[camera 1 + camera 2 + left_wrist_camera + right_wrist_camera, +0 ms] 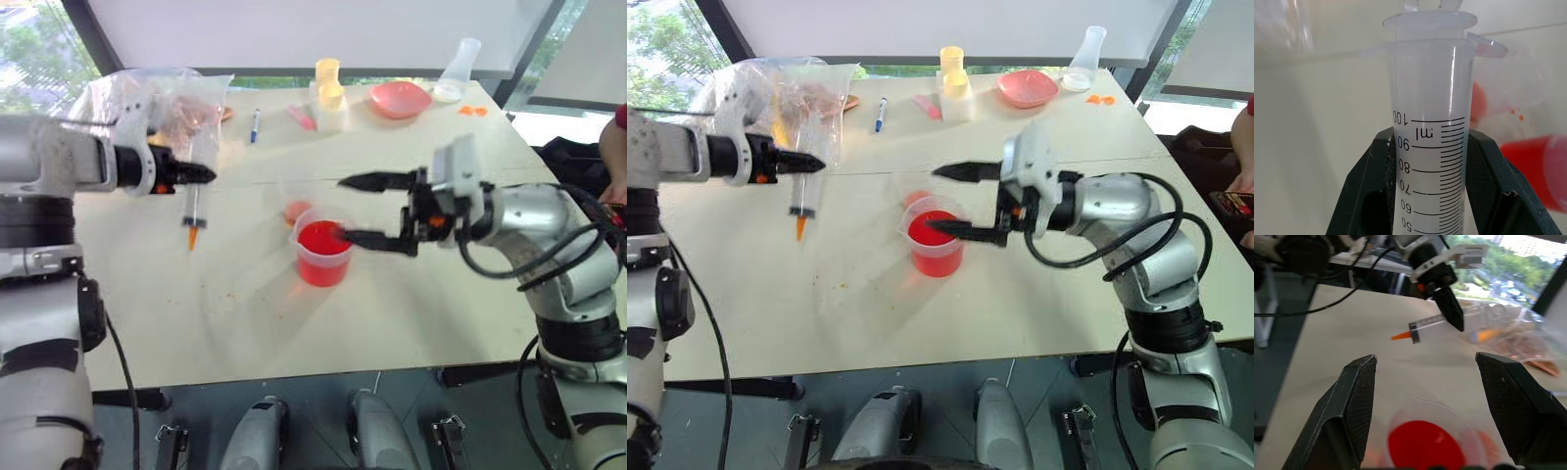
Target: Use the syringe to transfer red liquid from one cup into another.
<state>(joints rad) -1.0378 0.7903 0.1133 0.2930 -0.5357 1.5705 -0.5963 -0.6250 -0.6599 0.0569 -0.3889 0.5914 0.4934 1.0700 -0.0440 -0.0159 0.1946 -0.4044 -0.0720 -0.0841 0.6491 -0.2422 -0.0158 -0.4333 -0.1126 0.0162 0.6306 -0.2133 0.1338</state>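
The left gripper (808, 163) was clamped tight on the syringe (802, 204), its two black fingers (1371, 186) pressing the clear barrel from either side near the upper graduation marks, just under the flange. The syringe was held slanted, nearly level, orange tip pointing toward the near table edge and clear of the table (1038, 294). Behind that gripper lay a crumpled clear plastic bag (808, 93). The right gripper (960, 201) stood wide open with nothing between its fingers, which pointed toward the left gripper. One finger was above the beaker (936, 240) and the other reached over its rim, so the beaker sat just beneath and ahead of the open jaws; whether the lower finger touched the rim could not be told. The beaker stood on the table holding red liquid (933, 230), well apart from the syringe, between the two grippers. A small clear cup (298, 211) with an orange tint at its bottom stood just behind the beaker, on the side away from the right gripper's wrist. Further beyond both grippers, near the far table edge, were a blue-capped pen (881, 113), yellow cups (953, 70), a pink dish (1028, 88) and a clear flask (1084, 59)
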